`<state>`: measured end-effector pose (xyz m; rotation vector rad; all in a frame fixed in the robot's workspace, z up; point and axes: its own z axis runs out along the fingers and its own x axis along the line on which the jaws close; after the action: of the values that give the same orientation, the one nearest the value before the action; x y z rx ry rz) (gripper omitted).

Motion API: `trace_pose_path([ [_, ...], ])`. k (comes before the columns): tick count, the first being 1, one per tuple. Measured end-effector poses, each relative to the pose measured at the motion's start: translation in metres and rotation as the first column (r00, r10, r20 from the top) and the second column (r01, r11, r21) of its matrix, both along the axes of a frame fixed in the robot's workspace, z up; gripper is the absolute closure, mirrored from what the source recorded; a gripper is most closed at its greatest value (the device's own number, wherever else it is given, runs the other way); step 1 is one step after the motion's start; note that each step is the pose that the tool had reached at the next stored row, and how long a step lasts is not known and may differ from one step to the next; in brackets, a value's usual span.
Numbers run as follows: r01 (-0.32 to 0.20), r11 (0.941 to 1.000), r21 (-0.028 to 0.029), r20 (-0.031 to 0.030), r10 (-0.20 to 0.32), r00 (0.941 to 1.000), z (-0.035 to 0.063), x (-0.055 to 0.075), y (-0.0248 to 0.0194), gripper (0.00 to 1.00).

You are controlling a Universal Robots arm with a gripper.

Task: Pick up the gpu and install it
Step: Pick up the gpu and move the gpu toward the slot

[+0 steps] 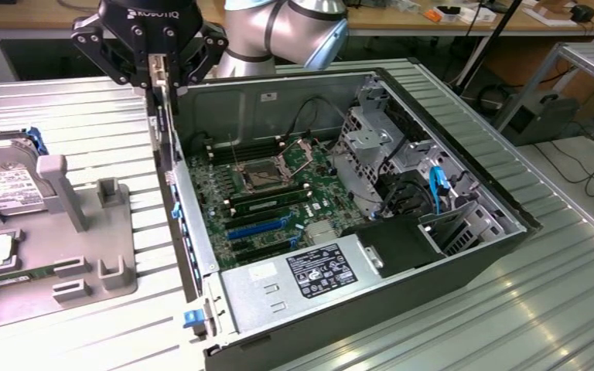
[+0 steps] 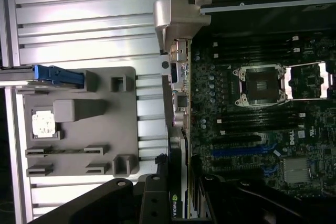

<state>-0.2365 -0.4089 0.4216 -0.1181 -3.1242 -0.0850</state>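
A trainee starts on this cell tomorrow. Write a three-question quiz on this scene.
1. True or false: the gripper is shut on the gpu.
2. The hard drive lies: A) on the floor B) on the grey tray beside the case C) in the gripper.
3. Fill in: the blue slot on the motherboard is ___.
Key: 1 true; 2 B; 3 empty.

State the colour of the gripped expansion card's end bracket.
Silver metal bracket on the thin gpu; wrist view shows it best.
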Motion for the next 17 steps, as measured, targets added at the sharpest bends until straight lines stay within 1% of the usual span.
trace_pose_path([
  [17,0.000,1.0000,0.0000,0.0000,0.000,1.0000,0.0000,0.019,0.0000,0.73],
])
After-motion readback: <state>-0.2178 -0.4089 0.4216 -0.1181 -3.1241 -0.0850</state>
